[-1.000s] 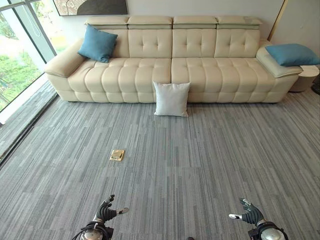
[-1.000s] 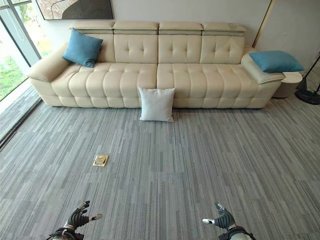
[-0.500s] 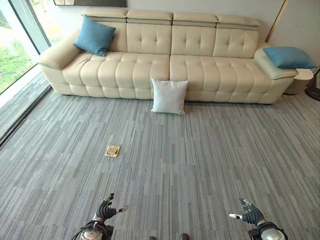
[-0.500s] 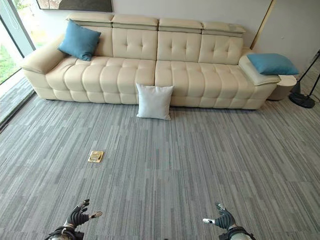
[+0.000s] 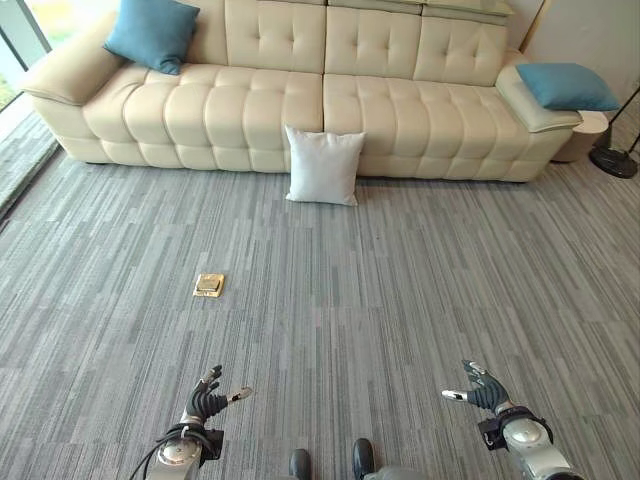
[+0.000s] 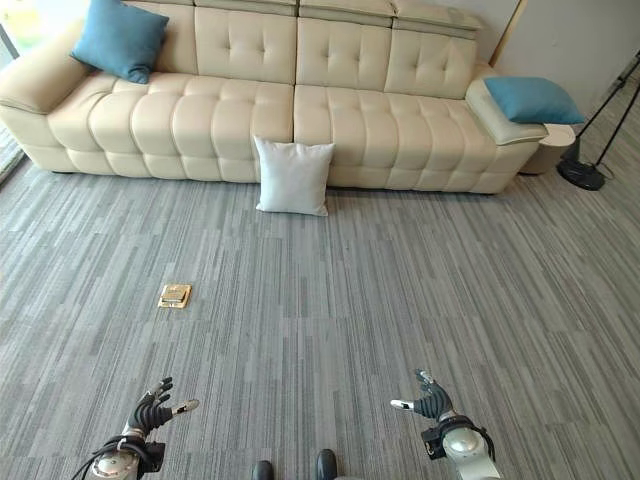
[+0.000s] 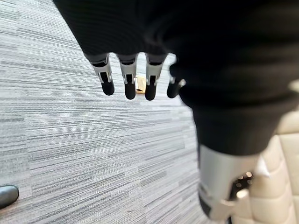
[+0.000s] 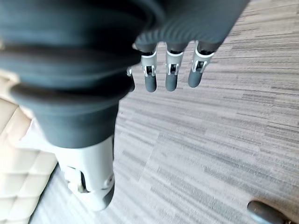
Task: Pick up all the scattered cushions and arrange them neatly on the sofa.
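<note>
A white cushion (image 5: 324,166) stands on the carpet, leaning against the front of the cream sofa (image 5: 250,105). One blue cushion (image 5: 152,33) rests upright at the sofa's left end. Another blue cushion (image 5: 567,86) lies on the right armrest. My left hand (image 5: 208,399) hangs low near the bottom left, fingers relaxed and holding nothing. My right hand (image 5: 478,388) is low at the bottom right, also open and holding nothing. Both hands are far from the cushions. In the wrist views the left fingers (image 7: 127,84) and right fingers (image 8: 170,74) hang straight over the carpet.
A small brass floor socket (image 5: 208,285) sits in the grey striped carpet, left of centre. A round side table (image 5: 585,135) and a floor lamp base (image 5: 615,160) stand by the sofa's right end. Open carpet lies between me and the sofa.
The whole picture has shifted: the sofa and white cushion now appear larger and higher, so the camera has moved forward and tilted down. Both hands stay low and open.
</note>
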Tool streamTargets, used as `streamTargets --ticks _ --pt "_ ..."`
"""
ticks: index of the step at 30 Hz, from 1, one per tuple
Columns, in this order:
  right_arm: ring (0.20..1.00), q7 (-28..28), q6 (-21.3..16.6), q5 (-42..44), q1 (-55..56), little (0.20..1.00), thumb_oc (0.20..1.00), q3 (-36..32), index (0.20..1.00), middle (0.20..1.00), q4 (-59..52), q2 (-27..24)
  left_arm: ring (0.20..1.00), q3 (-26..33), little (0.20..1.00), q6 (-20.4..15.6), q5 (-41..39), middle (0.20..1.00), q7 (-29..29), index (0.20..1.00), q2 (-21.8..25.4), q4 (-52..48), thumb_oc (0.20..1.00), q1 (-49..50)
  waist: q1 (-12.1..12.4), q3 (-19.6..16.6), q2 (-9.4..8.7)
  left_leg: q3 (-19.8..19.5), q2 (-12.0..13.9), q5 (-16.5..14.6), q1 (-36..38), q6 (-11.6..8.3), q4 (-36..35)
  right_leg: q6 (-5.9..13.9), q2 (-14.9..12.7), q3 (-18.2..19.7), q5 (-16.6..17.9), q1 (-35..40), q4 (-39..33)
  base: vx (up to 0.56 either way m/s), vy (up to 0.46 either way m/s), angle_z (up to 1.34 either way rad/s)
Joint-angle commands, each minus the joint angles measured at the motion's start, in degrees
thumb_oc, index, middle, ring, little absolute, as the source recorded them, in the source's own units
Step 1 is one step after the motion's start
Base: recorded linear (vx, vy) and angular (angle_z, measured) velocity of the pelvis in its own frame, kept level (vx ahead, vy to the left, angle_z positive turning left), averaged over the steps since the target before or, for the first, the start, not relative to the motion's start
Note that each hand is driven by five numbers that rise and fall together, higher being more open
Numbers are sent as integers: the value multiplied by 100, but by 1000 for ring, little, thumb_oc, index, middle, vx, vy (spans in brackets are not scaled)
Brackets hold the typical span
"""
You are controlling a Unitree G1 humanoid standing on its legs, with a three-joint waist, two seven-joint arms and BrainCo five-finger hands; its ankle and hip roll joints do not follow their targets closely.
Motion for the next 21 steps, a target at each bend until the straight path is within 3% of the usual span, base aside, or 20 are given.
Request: streamTargets --ticks 1,4,8,10,11,12,13,14,15,16,17,21 --pt "1000 -82 -158 192 8 1000 1000 83 1000 1000 -169 -129 1000 113 1000 -186 -87 1000 71 1000 137 -58 1000 56 -9 -104 -15 -598 -208 -1020 197 -209 920 58 -194 -245 -82 346 -676 214 24 -18" --pt "1000 -94 -173 252 63 1000 1000 66 1000 1000 -174 -161 1000 18 1000 -171 -73 1000 73 1000 41 130 1000 -20 -198 20 58 -827 -268 -1039 467 -240 893 28 -67 -235 23 20 -994 222 4 10" --pt "1000 -87 -172 208 181 1000 1000 55 1000 1000 -198 -216 1000 -84 1000 -159 27 1000 77 1000 -32 294 1000 -132 -361 78 116 -1085 -264 -1103 836 -359 860 -19 -144 -548 112 -241 -1155 326 -92 40" --pt "1000 -70 -172 230 308 1000 1000 11 1000 1000 -245 -225 1000 -118 1000 -160 88 1000 50 1000 -73 321 1000 -86 -393 -9 126 -1168 -251 -1155 992 -440 854 -138 -139 -546 123 -71 -1233 312 -139 43" --pt "1000 -67 -178 243 346 1000 1000 -22 1000 1000 -218 -225 1000 -116 1000 -153 86 1000 50 1000 -101 385 1000 -76 -414 -64 151 -1204 -200 -1018 975 -552 990 -206 -90 -542 135 -27 -1182 313 -216 77" --pt "1000 -82 -199 246 370 1000 1000 -31 1000 1000 -171 -222 1000 -122 1000 -151 52 1000 42 1000 -134 527 1000 -89 -419 -103 171 -1136 -92 -652 874 -851 1373 -293 -63 -638 106 153 -1229 311 -216 92" --pt "1000 -82 -200 247 369 1000 1000 -30 1000 1000 -170 -222 1000 -122 1000 -152 51 1000 42 1000 -135 528 1000 -89 -426 -102 174 -1143 -88 -657 872 -853 1380 -295 -61 -646 107 159 -1235 370 -263 81" --pt "1000 -67 -208 275 414 1000 1000 -24 1000 1000 -192 -254 1000 -150 1000 -142 65 1000 20 1000 -164 584 1000 -88 -439 -154 184 -941 85 -287 722 -1058 1856 -428 -15 -698 -25 435 -1341 277 -177 37" --pt "1000 -69 -215 305 424 1000 1000 -26 1000 1000 -159 -259 1000 -157 1000 -142 70 1000 17 1000 -175 628 1000 -83 -441 -174 184 -832 167 -106 634 -1125 2124 -491 30 -701 -99 580 -1397 276 -176 8" --pt "1000 -69 -216 305 424 1000 1000 -26 1000 1000 -158 -260 1000 -157 1000 -143 70 1000 17 1000 -176 629 1000 -84 -440 -170 189 -832 173 -115 633 -1128 2136 -493 35 -701 -98 586 -1401 270 -170 -8" --pt "1000 -77 -206 372 396 1000 1000 -11 1000 1000 -94 -281 1000 -203 1000 -123 67 1000 1 1000 -211 685 1000 -124 -388 -104 115 -528 281 7 218 -1082 2605 -596 11 -662 -282 861 -1480 248 -146 -8" --pt "1000 -95 -206 395 419 1000 1000 -20 1000 1000 -122 -305 1000 -284 1000 -118 138 1000 -28 1000 -199 677 1000 -162 -256 -10 -15 -271 261 -349 -380 -843 2516 -634 -47 -578 -455 1202 -1589 215 -96 -8"
